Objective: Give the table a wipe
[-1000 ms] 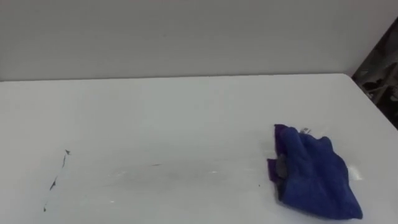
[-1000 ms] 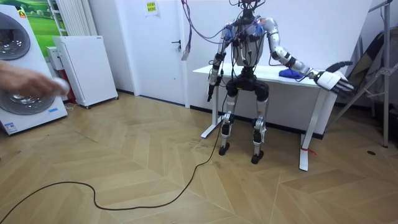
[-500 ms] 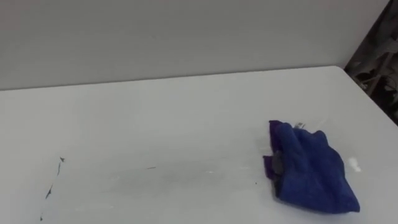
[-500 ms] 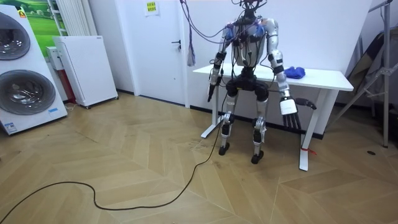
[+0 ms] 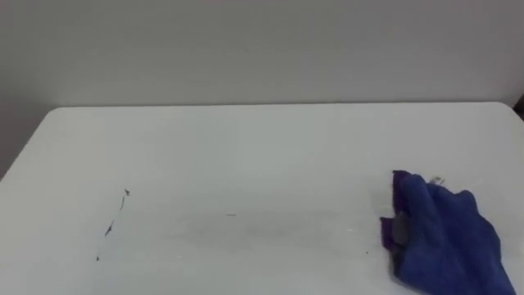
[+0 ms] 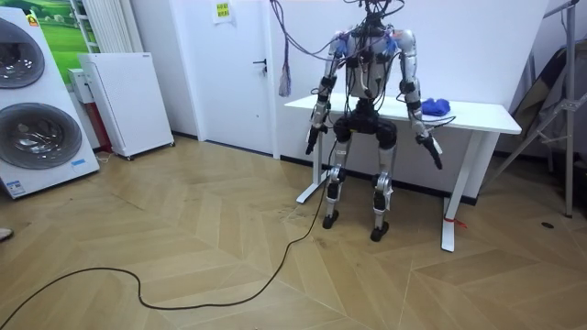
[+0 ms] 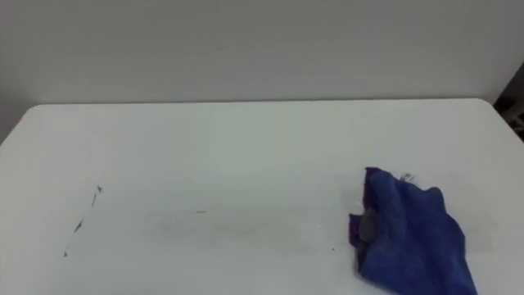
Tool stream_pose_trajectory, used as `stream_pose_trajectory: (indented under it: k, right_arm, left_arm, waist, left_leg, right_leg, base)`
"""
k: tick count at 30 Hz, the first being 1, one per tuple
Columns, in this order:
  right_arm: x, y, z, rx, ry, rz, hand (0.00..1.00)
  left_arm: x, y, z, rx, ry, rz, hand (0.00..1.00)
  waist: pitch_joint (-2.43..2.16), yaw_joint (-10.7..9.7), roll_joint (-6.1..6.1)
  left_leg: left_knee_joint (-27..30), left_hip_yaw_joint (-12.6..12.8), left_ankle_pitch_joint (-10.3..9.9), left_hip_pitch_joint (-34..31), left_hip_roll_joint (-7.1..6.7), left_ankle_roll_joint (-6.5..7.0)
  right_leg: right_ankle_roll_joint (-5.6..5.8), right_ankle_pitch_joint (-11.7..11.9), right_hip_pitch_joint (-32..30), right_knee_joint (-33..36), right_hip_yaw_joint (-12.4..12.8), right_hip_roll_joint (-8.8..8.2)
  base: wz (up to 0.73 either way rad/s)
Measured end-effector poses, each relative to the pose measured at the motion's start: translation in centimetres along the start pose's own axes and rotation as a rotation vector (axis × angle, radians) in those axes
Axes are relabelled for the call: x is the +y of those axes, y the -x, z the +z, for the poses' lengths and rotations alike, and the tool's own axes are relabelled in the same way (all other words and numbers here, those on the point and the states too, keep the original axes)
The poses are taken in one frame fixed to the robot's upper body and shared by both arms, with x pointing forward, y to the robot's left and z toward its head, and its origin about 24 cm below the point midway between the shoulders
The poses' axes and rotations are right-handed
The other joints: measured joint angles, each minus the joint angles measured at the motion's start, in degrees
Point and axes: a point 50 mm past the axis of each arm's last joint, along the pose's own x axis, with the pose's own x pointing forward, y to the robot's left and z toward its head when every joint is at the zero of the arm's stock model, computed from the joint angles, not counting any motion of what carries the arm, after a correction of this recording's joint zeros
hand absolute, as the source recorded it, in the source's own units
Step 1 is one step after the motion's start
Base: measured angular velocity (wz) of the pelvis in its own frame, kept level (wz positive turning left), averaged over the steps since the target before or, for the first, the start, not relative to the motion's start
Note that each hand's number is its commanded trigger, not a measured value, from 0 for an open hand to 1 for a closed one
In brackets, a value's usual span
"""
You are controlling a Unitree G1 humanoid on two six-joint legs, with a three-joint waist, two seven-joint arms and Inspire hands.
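Left eye view, table point(image 5: 246, 147): a white top that runs back to a plain pale wall.
Left eye view, cloth point(image 5: 446, 238): blue and crumpled, lying on the table near its right front. A small pale tag point(image 5: 436, 179) sits at its far edge, and any print on it is too small to read.
Left eye view, marks point(image 5: 109, 228): a few thin dark streaks on the table's left part, well apart from the cloth.
Right eye view, cloth: the same heap, lying free on the right of the top.
Room view, robot: stands upright close to the table, facing it, arms hanging.
Room view, right hand point(image 6: 434, 154): at the room view's right, below the table's edge and apart from the cloth. It is fully open.
Room view, left hand point(image 6: 312, 142): hangs beside the hip. It is fully open.
Room view, writing: a yellow sign point(image 6: 223, 10) high on the wall near the door point(image 6: 248, 64), too small to read.
Room view, washing machines point(image 6: 32, 101): stacked at the room view's left.
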Motion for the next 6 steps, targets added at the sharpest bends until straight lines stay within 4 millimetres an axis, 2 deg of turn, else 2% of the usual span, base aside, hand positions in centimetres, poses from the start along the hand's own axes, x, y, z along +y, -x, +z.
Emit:
stream_pose_trajectory:
  k: [2,6]
  right_arm:
    - [1.1,0.3,0.5,-0.030,0.082,0.052,0.00]
    - [2.3,0.7,1.2,-0.056,0.105,0.106,0.00]
  left_arm:
    - [-0.5,0.0,0.0,0.008,-0.036,-0.009,0.00]
    - [-0.9,0.0,0.5,-0.002,-0.068,-0.010,0.00]
  waist:
    - [0.25,-0.1,0.41]
    - [0.21,0.2,0.29]
  left_leg:
    - [0.1,-0.6,0.0,-0.1,-0.07,0.00]
    - [0.1,-1.1,0.1,-0.2,-0.15,-0.03]
  right_leg:
    - [0.38,-0.3,0.3,-0.2,-0.2,0.01]
    - [0.44,-0.4,0.5,-0.2,-0.7,-0.02]
  base:
    - [0.11]
    - [0.07]
